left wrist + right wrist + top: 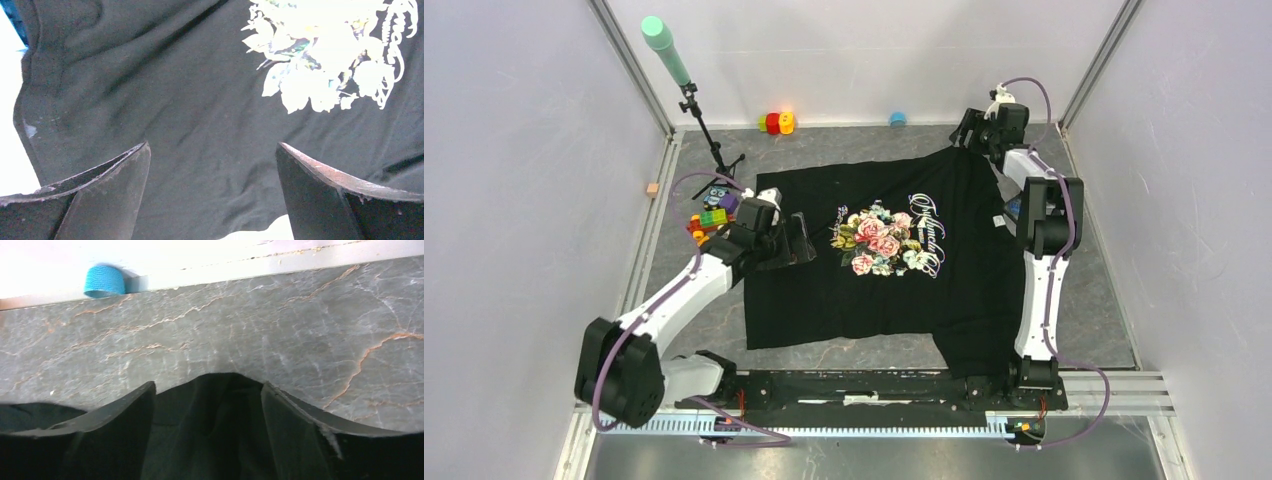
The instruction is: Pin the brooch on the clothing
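While no brooch can be seen on the cloth, the counter or either arm, the pinning job looks barely begun. The black T-shirt (874, 290) lies spread face up across the middle of the counter (1084, 300), with its rose print (884, 238) and white lettering (927, 232) showing.

The left fingers (794, 240) hover over the shirt's left edge. They are spread wide with nothing between them, and the wrist view shows dark fabric (200, 125) and part of the print below. The right fingers (969, 130) sit at the shirt's far right corner. They stand apart, with a fold of cloth (210, 430) lying between them, apparently not pinched. Judging by this, the garment is being laid out. Finding, fetching and fastening the brooch all remain.

The counter is grey stone-look with rust veins. Pale walls (514, 150) close it in on three sides. Coloured toy bricks (709, 215) sit just beside the left arm. A red-and-yellow toy (777, 122) and a blue ring (104, 281) rest against the far wall. A small tan block (653, 188) lies at the left edge. A green-capped pole on a tripod (664, 45) stands in the far left corner.
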Controlling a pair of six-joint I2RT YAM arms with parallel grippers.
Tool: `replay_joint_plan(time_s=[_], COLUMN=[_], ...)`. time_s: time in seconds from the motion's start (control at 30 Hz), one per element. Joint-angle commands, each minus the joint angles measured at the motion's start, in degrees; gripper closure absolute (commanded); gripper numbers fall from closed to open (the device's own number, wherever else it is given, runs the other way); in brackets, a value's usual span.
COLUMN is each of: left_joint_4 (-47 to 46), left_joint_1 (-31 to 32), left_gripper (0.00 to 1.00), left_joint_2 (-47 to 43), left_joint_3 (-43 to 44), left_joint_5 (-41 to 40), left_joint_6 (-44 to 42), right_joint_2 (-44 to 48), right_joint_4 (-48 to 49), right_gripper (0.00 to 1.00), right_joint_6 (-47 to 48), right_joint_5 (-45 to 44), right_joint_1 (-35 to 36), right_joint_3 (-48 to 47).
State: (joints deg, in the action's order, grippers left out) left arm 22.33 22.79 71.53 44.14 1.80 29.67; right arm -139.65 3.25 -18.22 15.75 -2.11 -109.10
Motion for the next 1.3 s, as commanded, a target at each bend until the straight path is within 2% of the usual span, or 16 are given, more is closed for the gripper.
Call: replay_joint_plan(time_s=[0.0,0.1,0.3,0.47,0.57,0.67,0.9,1.07,1.27], left_joint_4=[7.3,5.2,0.2,-2.0,-3.9,-2.6,-6.4,-13.3,-16.0], left_joint_1=[-0.2,-0.2,-0.2,-0.4,-0.5,-1.3,-6.2,-9.5,-10.3], left_gripper=[0.00,0.00,0.00,0.00,0.00,0.00,0.00,0.00,0.00], left_joint_2=[-3.5,-4.3,-5.5,-5.7,-3.7,1.8,16.1,25.0,32.0], left_joint_3=[1.4,-2.6,-9.6,-11.3,-6.5,2.0,15.7,20.0,23.9], left_joint_5=[1.4,4.0,4.4,4.2,5.8,4.6,1.4,2.4,-0.8], left_joint_6=[2.0,5.7,10.2,10.9,8.7,4.8,3.3,8.5,7.9], right_joint_2=[10.1,16.2,27.3,37.8,44.3,50.3,60.7,69.1,73.8], right_joint_4=[3.1,2.1,-6.5,-8.9,-9.2,-10.5,-14.6,-13.6,-11.8], right_gripper=[0.14,0.09,0.08,0.09,0.10,0.15,0.19,0.20,0.21], right_joint_6=[2.4,3.3,4.9,5.0,5.4,5.9,3.9,-0.5,-3.5], right_joint_5=[2.5,2.3,0.6,0.8,0.2,-1.2,-10.9,-13.4,-11.7], right_joint_1=[0.3,0.3,0.4,1.1,2.6,6.6,22.5,31.8,38.1], right_joint_3=[4.2,10.1,20.0,32.7,40.7,47.7,63.2,72.6,79.8])
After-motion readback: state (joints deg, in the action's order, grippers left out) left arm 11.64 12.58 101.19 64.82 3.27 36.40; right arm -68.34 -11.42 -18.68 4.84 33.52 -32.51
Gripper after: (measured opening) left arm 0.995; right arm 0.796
